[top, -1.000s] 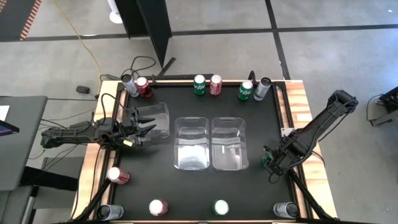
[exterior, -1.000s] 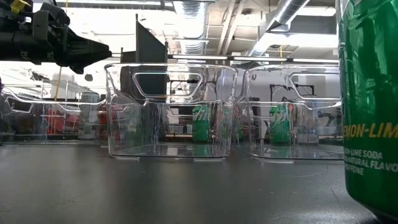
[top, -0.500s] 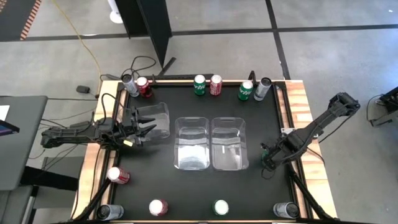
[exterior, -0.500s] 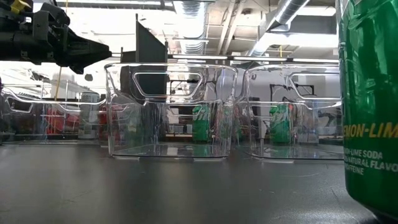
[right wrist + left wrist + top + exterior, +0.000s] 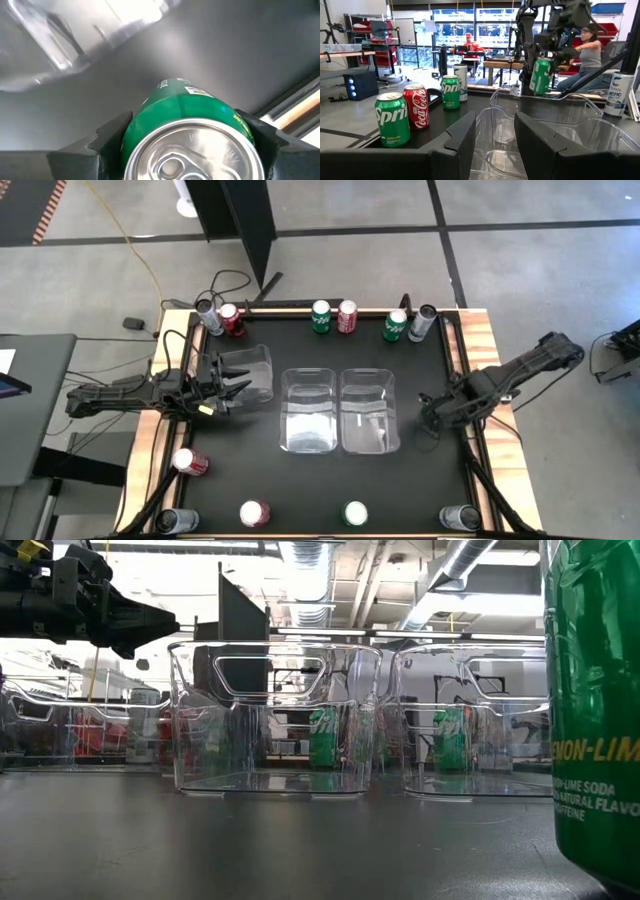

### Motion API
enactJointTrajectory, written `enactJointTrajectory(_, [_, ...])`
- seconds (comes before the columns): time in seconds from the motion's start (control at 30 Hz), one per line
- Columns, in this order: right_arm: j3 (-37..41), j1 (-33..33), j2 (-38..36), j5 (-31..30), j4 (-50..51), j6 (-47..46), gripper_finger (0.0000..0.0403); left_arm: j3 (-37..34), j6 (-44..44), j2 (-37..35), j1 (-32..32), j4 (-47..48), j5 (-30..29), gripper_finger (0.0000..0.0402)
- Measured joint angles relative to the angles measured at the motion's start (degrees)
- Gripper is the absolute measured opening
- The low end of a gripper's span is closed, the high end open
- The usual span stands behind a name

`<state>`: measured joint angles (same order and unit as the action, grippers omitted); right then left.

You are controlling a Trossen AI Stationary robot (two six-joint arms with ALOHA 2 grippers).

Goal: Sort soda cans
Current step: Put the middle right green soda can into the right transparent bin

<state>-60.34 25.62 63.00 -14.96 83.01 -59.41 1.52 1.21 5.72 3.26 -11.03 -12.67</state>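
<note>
1. One green soda can (image 5: 186, 111) is clamped between the right gripper's (image 5: 437, 412) fingers (image 5: 111, 134), which press on opposite sides of its wall just below the rim. It sits at about 3 o'clock on the tabletop (image 5: 425, 480), just beside the right-hand clear bin (image 5: 368, 442) and not yet over it.
2. Two things matter for the step in hand, which I take to be carrying the can to a bin. It needs enough height for its base to pass the bin's wall, and the travel towards 9 o'clock should be level so that it does not swing.
3. All three bins look empty, so I cannot tell which one is meant for green. Whichever it is, the can should be centred over the opening, lowered until its base meets the floor, and only then released.
4. Seen from the left wrist, the can (image 5: 540, 75) hangs nearly upright under the right gripper (image 5: 546, 52). Its long axis is close to vertical, with a slight lean.
5. Its silvery top (image 5: 192, 152), with the pull tab, points up at the right wrist, and the base points down at the tabletop. Holding that attitude should let it land flat and stay standing.
6. Meanwhile the left gripper (image 5: 232, 387) waits at about 9 o'clock, over the left clear bin (image 5: 255, 362); its fingers (image 5: 462, 142) stand apart, holding nothing
</note>
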Motion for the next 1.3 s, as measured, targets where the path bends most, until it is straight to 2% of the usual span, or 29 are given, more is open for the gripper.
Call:
enactJointTrajectory(0.27, [-9.2,-8.1,0.1,-4.5,0.7,13.8,0.0301,0.0,-0.2,0.0,0.0,0.0,0.0,0.0132])
enactJointTrajectory(0.47, [-15.6,-15.6,2.2,-4.6,-2.7,27.1,0.0301,0.0,-0.6,0.0,0.0,0.0,0.0,0.0132])
enactJointTrajectory(0.6, [-20.5,-19.6,6.6,-4.5,-3.3,35.9,0.0301,0.0,-1.0,0.0,0.0,-0.1,0.0,0.0132])
enactJointTrajectory(0.87, [-27.0,-24.1,19.0,0.0,-7.9,51.3,0.0301,0.0,-1.0,0.0,0.0,-0.1,0.0,0.0132])
enactJointTrajectory(1.07, [-29.6,-25.6,25.7,2.3,-11.8,58.5,0.0301,0.0,-1.1,0.0,0.0,-0.1,0.0,0.0132])
enactJointTrajectory(1.3, [-37.5,-26.5,31.4,4.8,-12.5,64.0,0.0301,0.0,-1.7,0.0,0.0,0.0,0.0,0.0132])
